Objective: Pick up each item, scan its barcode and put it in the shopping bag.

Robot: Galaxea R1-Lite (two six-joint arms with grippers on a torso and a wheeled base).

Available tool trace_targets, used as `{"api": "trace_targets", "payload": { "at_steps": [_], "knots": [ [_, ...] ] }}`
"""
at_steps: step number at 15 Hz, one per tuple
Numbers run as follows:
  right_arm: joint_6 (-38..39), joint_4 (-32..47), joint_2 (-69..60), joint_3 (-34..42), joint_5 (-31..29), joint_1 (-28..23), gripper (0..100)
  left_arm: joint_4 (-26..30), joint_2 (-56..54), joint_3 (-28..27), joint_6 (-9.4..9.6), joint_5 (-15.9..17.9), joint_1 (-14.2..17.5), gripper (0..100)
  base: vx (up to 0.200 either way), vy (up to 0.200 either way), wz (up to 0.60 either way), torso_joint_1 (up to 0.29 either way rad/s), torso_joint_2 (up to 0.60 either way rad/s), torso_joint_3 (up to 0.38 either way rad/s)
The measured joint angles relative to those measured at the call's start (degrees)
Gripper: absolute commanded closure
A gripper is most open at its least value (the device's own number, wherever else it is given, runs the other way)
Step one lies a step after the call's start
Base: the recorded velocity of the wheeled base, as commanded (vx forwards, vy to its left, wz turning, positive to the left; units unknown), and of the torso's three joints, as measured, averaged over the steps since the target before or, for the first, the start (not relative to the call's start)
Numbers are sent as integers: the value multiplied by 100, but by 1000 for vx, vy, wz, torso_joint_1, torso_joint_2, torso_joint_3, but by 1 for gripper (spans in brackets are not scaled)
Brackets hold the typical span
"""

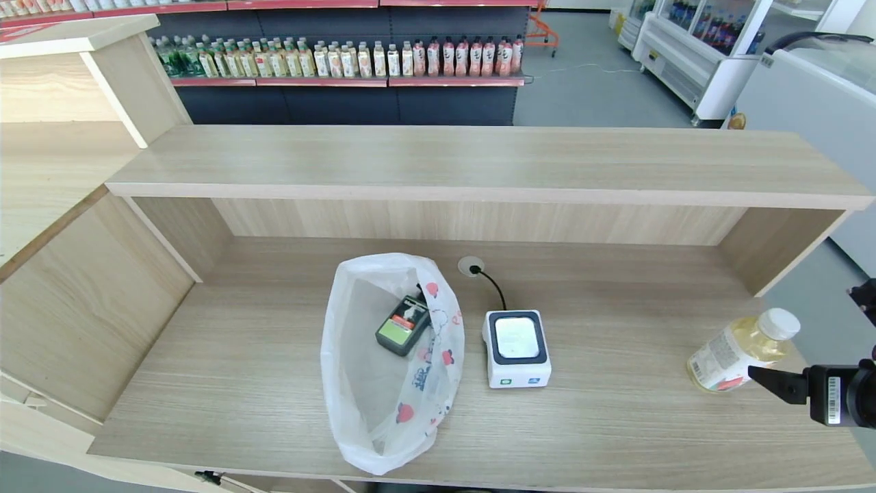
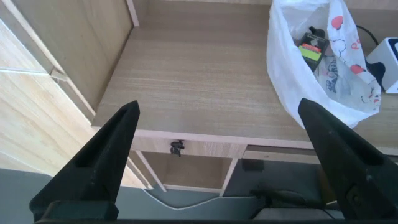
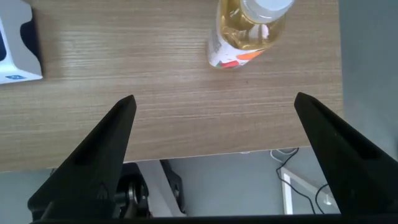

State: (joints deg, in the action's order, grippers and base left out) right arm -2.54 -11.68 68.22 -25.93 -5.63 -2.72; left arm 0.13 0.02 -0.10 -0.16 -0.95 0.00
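I'm holding the right gripper (image 3: 214, 98) wide open near the white-capped bottle (image 1: 742, 349), right of the scanner (image 1: 517, 346), judging grasping comes next.

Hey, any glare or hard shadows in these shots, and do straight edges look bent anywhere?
Head view: the scanner has a pale reflection on its window, the upper shelf bows along its front edge as through a wide lens, shadows are soft. Left wrist view: even, soft light on the shopping bag. Right wrist view: the bottle glows, lit through, shadow faint.
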Motion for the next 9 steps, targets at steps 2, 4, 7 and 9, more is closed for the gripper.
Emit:
{"api": "trace_targets", "payload": {
  "at_steps": [2, 4, 7, 9],
  "knots": [
    [0, 5, -41, 44, 0, -2, 0, 2, 0, 0, 0, 0, 0, 0, 0, -200, 0, 2, -2, 2],
    [2, 7, -67, 101, 2, 0, 0, 2, 0, 0, 0, 0, 0, 0, 0, -200, 0, 2, 7, 2],
    [33, 11, -116, 358, 202, 24, 0, 2, 0, 0, 0, 0, 0, 0, 0, -200, 0, 2, 2, 1],
    [35, 13, -157, 534, 452, 35, 0, 2, 0, 0, 0, 0, 0, 0, 0, -200, 0, 5, 0, 0]
  ]
}}
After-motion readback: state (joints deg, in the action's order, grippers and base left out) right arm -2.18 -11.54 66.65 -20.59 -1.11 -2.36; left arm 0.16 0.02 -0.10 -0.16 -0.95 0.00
